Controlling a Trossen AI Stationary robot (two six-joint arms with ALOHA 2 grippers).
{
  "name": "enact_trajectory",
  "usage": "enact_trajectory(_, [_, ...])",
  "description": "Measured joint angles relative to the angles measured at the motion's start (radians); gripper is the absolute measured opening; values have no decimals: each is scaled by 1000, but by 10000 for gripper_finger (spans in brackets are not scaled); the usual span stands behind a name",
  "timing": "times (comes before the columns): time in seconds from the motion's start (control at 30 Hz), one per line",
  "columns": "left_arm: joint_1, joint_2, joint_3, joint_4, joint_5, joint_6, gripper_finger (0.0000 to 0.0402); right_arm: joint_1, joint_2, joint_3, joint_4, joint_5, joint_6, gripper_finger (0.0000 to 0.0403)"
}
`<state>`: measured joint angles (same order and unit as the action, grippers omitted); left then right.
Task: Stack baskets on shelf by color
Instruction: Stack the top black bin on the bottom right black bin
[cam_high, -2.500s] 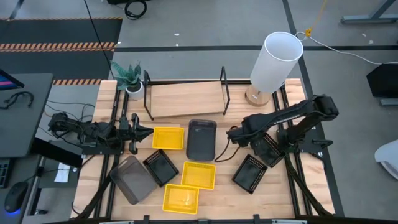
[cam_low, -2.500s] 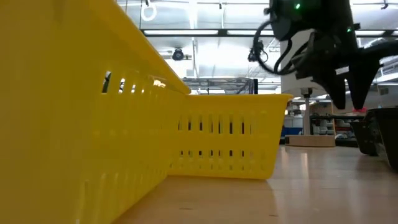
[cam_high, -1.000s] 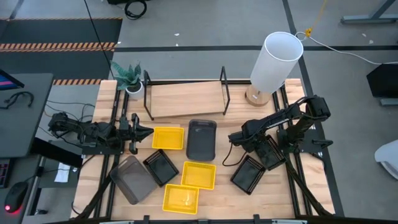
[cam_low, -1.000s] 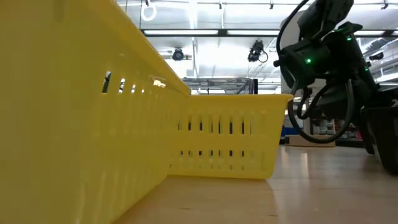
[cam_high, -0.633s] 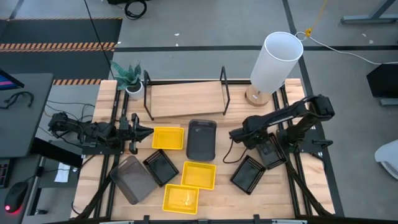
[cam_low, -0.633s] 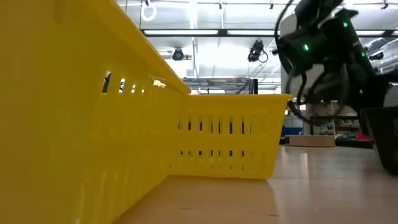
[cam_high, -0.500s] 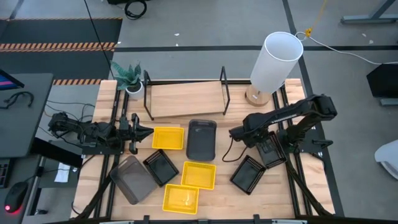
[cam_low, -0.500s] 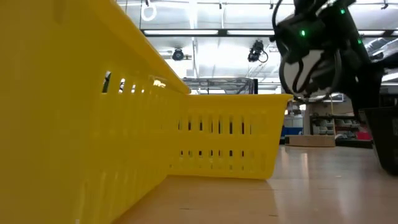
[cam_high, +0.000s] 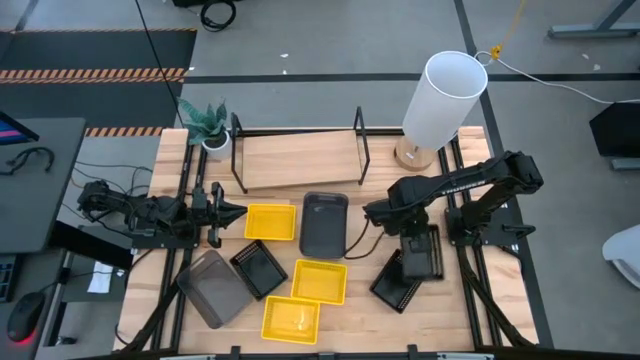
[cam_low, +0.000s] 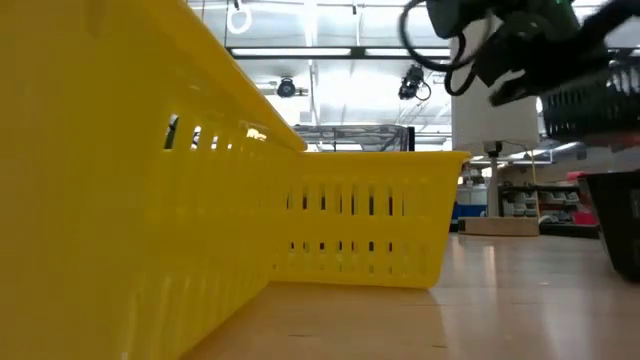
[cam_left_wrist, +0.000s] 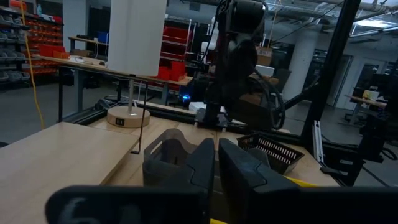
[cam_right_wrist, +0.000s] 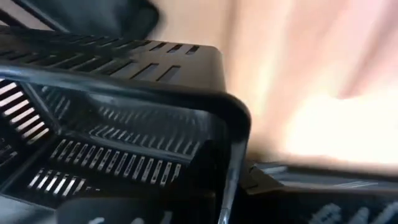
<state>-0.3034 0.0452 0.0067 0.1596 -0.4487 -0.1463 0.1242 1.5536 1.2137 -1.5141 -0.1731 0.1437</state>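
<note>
My right gripper (cam_high: 407, 236) is shut on a black perforated basket (cam_high: 421, 253), raised over the table's right half, above another black basket (cam_high: 393, 282); the low view shows the held one high up (cam_low: 590, 95). My left gripper (cam_high: 226, 212) waits shut at the left side, its fingers together (cam_left_wrist: 216, 167). Three yellow baskets (cam_high: 270, 222) (cam_high: 320, 281) (cam_high: 291, 319), two dark grey ones (cam_high: 324, 222) (cam_high: 212, 287) and a third black one (cam_high: 258, 269) rest flat on the table. The shelf (cam_high: 298, 160) stands at the far edge. My right gripper holds the black basket by the rim of its far short wall (cam_right_wrist: 231, 134), close to a corner. The fingers come from above, slanting down. The basket is lifted clear of the table, roughly level, reaching from the fingers toward the near edge.
A white cylinder lamp (cam_high: 443, 98) stands at the far right beside the shelf, and a small potted plant (cam_high: 212, 128) at the far left. In the low view a yellow basket wall (cam_low: 150, 180) fills the left side.
My right gripper has risen with the black basket and rolled about its own axis. The basket has come up off the table, turned about, and now hangs partly over the other black basket near it.
</note>
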Motion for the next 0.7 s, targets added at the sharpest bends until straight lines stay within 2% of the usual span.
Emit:
enact_trajectory(0.07, [0, 0, 0, 0, 0, 0, 29, 3, 0, 0, 33, -99, 148, 3])
enact_trajectory(0.13, [0, 0, 0, 0, 0, 0, 32, 19, 0, 0, 84, -148, 292, 3])
enact_trajectory(0.27, [0, 0, 0, 0, 0, 0, 36, 71, 0, 0, 198, -191, 575, 3])
enact_trajectory(0.37, [0, 0, 0, 0, 0, 0, 33, 112, 0, 0, 208, -193, 755, 3])
enact_trajectory(0.5, [0, 0, 0, 0, 0, 0, 28, 183, 0, -27, 195, -205, 891, 3])
enact_trajectory(0.7, [0, 0, 0, 0, 0, 0, 34, 257, 0, -66, 244, -239, 986, 4])
